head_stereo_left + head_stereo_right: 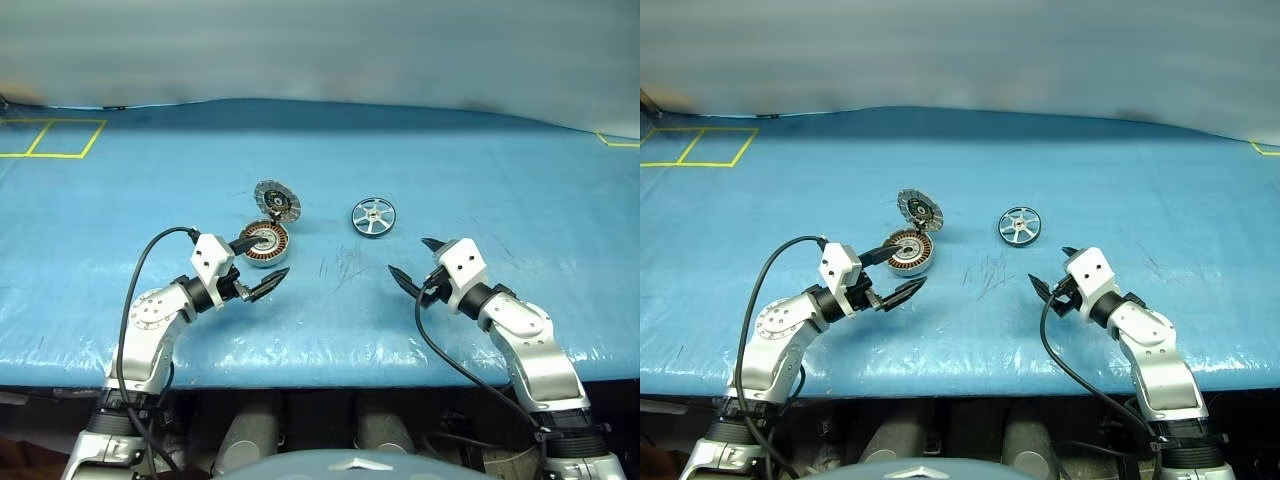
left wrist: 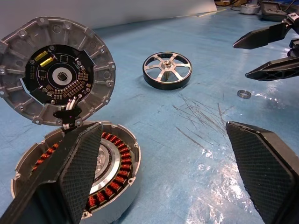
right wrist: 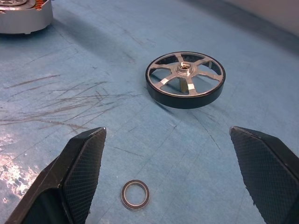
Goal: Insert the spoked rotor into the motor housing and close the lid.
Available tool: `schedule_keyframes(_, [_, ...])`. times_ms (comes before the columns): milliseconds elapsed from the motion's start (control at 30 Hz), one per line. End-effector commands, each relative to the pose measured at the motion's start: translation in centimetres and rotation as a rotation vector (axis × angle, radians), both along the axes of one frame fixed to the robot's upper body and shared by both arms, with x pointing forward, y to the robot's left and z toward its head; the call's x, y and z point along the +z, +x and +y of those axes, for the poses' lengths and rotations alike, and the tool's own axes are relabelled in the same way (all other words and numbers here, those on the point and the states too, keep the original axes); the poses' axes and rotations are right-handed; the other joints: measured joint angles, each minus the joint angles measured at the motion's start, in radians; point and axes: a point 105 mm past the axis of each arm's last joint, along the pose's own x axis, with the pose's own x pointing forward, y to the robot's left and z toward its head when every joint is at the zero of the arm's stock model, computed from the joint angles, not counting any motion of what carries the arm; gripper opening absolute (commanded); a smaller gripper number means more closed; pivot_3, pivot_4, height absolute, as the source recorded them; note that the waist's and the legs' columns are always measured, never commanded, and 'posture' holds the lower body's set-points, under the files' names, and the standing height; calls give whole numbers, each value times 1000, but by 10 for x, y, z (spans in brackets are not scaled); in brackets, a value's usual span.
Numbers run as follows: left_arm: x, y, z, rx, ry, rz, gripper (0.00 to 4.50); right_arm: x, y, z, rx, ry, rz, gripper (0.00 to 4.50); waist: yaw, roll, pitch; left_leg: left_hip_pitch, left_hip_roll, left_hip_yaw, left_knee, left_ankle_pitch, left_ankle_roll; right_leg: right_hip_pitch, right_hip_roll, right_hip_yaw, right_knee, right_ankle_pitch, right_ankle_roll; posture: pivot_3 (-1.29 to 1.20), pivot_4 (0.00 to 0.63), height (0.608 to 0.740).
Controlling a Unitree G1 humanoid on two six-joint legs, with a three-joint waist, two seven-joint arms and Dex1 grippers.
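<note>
The rotor [image 1: 373, 216] lies flat on the worktop [image 1: 500, 180], apart from the housing [image 1: 266, 243], whose lid [image 1: 277, 201] stands open. Both grippers, left [image 1: 256, 267] and right [image 1: 416, 261], are wide apart and empty. The right one should grasp the rotor across its rim, keeping it level.

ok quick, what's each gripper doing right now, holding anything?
Left gripper: open, holding nothing, beside the motor housing.
Right gripper: open, holding nothing.

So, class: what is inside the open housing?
The housing holds a ring of copper windings around a silver hub. The left gripper's finger covers part of it. The rotor lies outside on the mat.
</note>
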Motion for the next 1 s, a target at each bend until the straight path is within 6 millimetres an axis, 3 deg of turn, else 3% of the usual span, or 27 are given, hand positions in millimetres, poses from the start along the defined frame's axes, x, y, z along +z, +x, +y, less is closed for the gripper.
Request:
schedule_keyframes(33, [7,2,1,0,19,-40,4500,12,2,-1,1,-6,-51,4466,0,0,0,0,0,0,0,0,0,0,0,0,0,0,0,0,150,740])
schedule_keyframes(567, [7,4,11,17,61,-24,4500,8,0,3,32,-22,-36,4466,0,0,0,0,0,0,0,0,0,0,0,0,0,0,0,0,150,740])
schedule_keyframes(1000, [9,9,11,-108,191,38,4500,4,-1,10,40,-20,-29,4466,0,0,0,0,0,0,0,0,0,0,1,0,0,0,0,0,150,740])
